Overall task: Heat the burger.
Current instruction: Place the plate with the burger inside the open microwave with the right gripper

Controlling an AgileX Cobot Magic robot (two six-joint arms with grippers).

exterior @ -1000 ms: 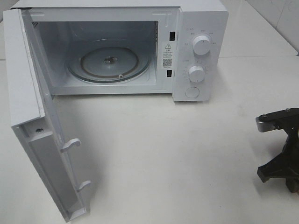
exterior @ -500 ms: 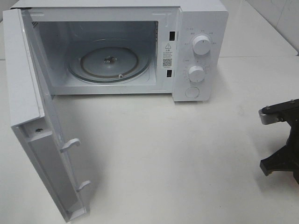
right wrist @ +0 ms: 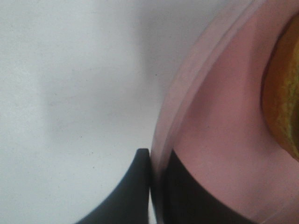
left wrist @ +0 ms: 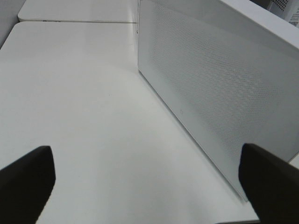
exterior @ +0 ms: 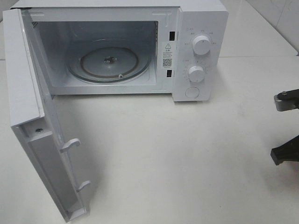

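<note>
The burger [right wrist: 284,98] shows only as a golden-brown edge in the right wrist view, lying on a round pink plate [right wrist: 219,121]. My right gripper [right wrist: 154,163] is shut on the plate's rim, with one dark finger [right wrist: 128,191] outside the rim and the other inside. In the high view only part of the right gripper's body [exterior: 286,155] shows at the right edge; the burger and plate are out of that view. My left gripper [left wrist: 149,186] is open and empty, beside the microwave door [left wrist: 210,79].
The white microwave [exterior: 201,18] stands at the back of the white table [exterior: 177,154]. Its door [exterior: 42,140] is swung wide open to the left, and a glass turntable [exterior: 110,60] lies inside. Two knobs [exterior: 202,45] sit on its right panel.
My right gripper has moved to the right, almost out of the high view. The microwave and its door have not moved.
</note>
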